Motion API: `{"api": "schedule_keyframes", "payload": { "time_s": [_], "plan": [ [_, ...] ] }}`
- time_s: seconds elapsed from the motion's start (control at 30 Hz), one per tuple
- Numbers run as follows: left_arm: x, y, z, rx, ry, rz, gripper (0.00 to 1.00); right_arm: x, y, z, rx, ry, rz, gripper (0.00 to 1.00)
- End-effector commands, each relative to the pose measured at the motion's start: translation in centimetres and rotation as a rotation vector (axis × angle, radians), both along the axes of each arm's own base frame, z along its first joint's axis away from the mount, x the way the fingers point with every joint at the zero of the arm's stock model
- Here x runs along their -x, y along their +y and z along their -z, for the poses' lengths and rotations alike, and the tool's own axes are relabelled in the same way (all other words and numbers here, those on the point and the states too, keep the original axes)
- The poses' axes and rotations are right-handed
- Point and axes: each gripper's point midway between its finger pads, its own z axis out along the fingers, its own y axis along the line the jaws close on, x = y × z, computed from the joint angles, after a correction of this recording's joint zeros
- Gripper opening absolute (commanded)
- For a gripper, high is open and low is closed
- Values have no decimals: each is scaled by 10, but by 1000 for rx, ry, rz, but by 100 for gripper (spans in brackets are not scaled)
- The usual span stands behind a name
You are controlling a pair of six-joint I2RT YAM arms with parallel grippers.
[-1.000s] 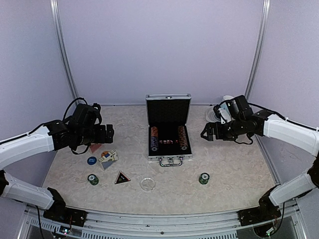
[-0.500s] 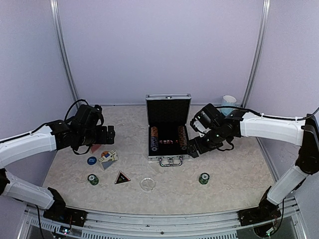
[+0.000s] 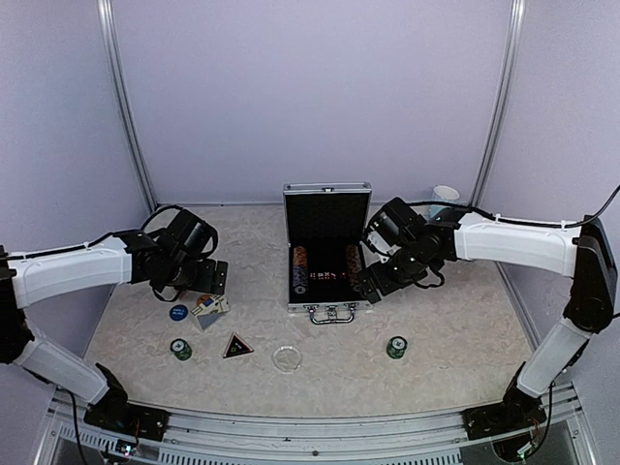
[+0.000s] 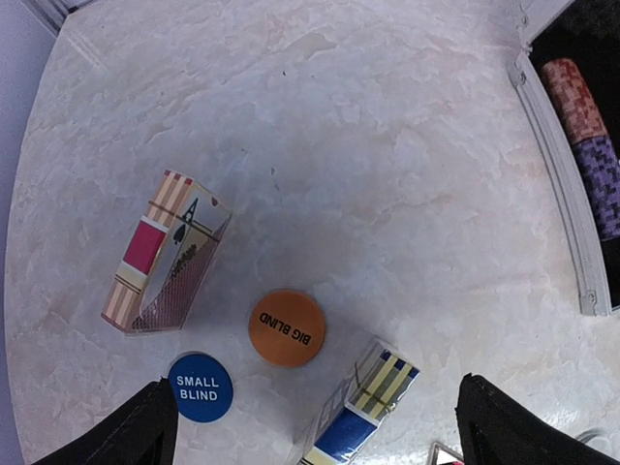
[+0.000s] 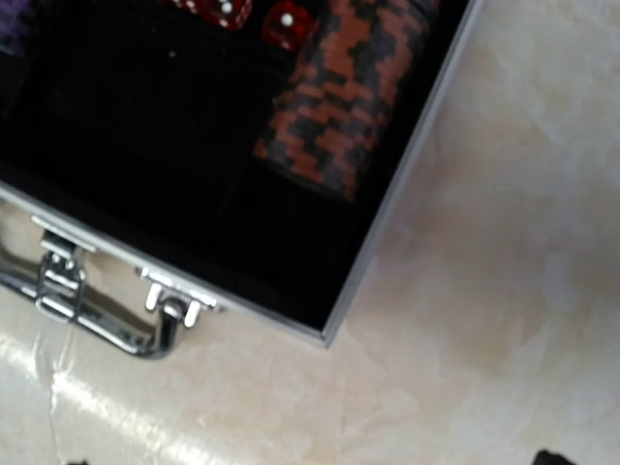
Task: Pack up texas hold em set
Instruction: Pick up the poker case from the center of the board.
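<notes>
1. The silver briefcase point(image 3: 327, 215) stands open in the middle of the bench point(image 3: 465, 310), with its lid upright and its handle toward the arms.
2. In its black lining, one chip row point(image 3: 299, 269) lies at the left side and an orange-and-black chip row point(image 5: 339, 116) lies at the right side. Red dice point(image 5: 286, 21) lie between them (the rest of the middle part is too dark to tell).
3. The other pieces are outside the case. At its left, close together, are the red card deck point(image 4: 165, 252), the blue card deck point(image 4: 363, 407), the orange disc point(image 4: 287, 327) and the blue disc point(image 4: 200, 387).
4. Nearer to the arms lie a green chip stack point(image 3: 181, 349), the black triangle point(image 3: 237, 346) and the clear disc point(image 3: 287, 358). A second green stack point(image 3: 396, 347) sits at the right front.
5. The left gripper point(image 3: 217, 279) hovers over the decks, with its fingers wide and holding nothing.
6. The right gripper point(image 3: 371, 286) is over the case's right front corner, with its fingers wide and nothing between them.
</notes>
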Motion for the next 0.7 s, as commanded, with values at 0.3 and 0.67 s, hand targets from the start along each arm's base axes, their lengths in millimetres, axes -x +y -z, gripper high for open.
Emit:
{"api": "schedule_keyframes", "payload": {
  "time_s": [0.3,0.67],
  "plan": [
    [24,-17,32,-118,207,165,85,-4,-1,6,62,-60,-65,99],
    [20,-14,56,-203,305,181,82,-3,-11,0,81,-96,-70,99]
  ]
}}
